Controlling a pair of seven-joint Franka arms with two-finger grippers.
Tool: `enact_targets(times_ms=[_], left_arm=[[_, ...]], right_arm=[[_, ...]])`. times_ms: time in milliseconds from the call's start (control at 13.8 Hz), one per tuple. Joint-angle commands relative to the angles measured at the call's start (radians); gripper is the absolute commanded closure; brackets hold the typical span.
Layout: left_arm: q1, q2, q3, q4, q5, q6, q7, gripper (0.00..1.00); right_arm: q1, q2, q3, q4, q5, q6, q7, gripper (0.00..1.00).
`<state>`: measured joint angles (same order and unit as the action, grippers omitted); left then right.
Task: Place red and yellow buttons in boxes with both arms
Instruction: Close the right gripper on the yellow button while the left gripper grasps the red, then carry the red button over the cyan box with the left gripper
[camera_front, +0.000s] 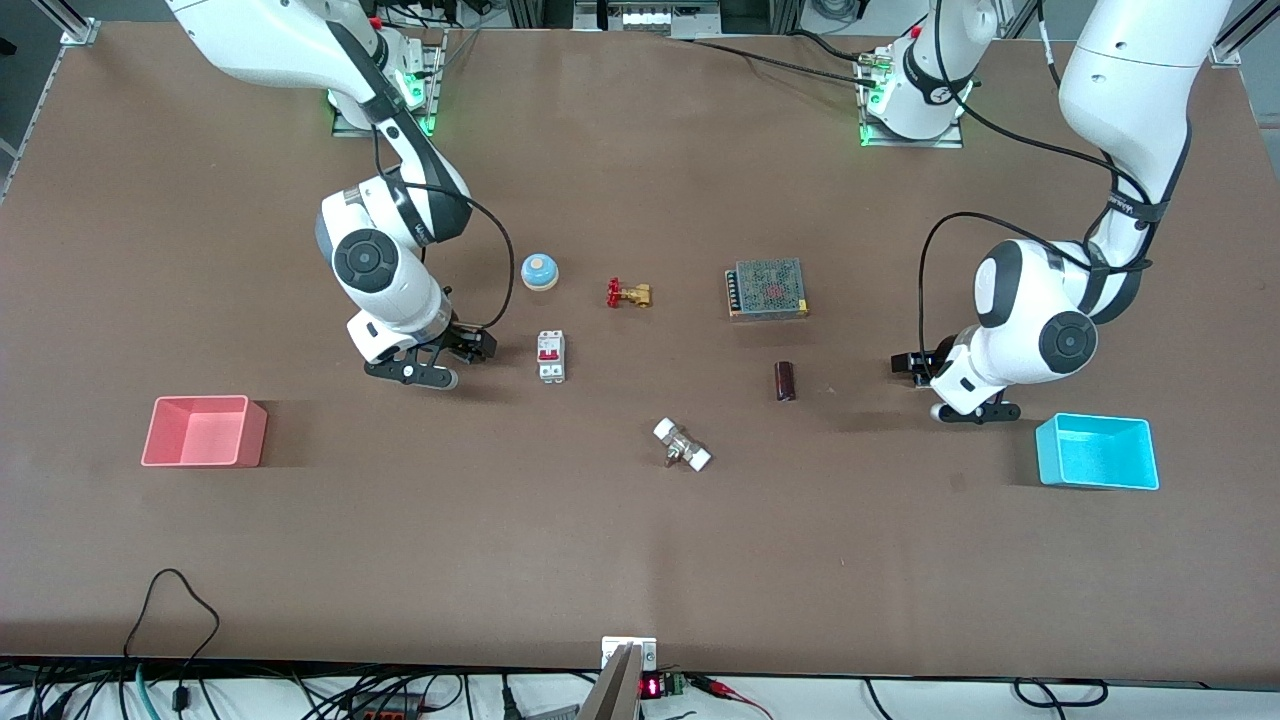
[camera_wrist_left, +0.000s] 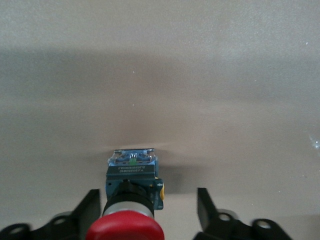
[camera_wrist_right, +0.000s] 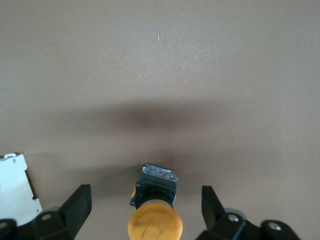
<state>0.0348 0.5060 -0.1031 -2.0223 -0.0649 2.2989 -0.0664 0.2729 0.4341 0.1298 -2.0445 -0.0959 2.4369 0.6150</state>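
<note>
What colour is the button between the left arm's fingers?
Red cap, on a blue body; left wrist view shows it best.

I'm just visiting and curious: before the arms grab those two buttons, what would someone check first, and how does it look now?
1. Left tool open, straddling red button: ok.
2. Right tool open, straddling yellow button: ok.
3. Fingers apart from both buttons: ok.
4. Pink box holds nothing: ok.
5. Cyan box holds nothing: ok.
6. Tools low enough to grip: cannot tell.
</note>
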Motion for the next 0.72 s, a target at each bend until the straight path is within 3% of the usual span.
enact_targets(times_ms=[0, 217, 435, 652], left_arm=[[0.005, -0.008, 0.0, -0.003, 0.016, 0.014, 0.025, 0.34], [0.005, -0.006, 0.005, -0.001, 0.014, 0.017, 0.025, 0.45], [0.013, -0.017, 0.011, 0.01, 0.013, 0.016, 0.023, 0.62], [0.059, -0.085, 0.033, 0.062, 0.014, -0.012, 0.017, 0.64]], right_arm=[[-0.001, 0.006, 0.001, -0.006, -0.008, 0.01, -0.017, 0.07], [-0.003, 0.006, 0.001, -0.011, -0.01, 0.008, -0.017, 0.08], [-0.003, 0.006, 0.001, -0.013, -0.01, 0.007, -0.015, 0.12], [-0.001, 0.006, 0.001, -0.023, -0.01, 0.007, -0.015, 0.2]])
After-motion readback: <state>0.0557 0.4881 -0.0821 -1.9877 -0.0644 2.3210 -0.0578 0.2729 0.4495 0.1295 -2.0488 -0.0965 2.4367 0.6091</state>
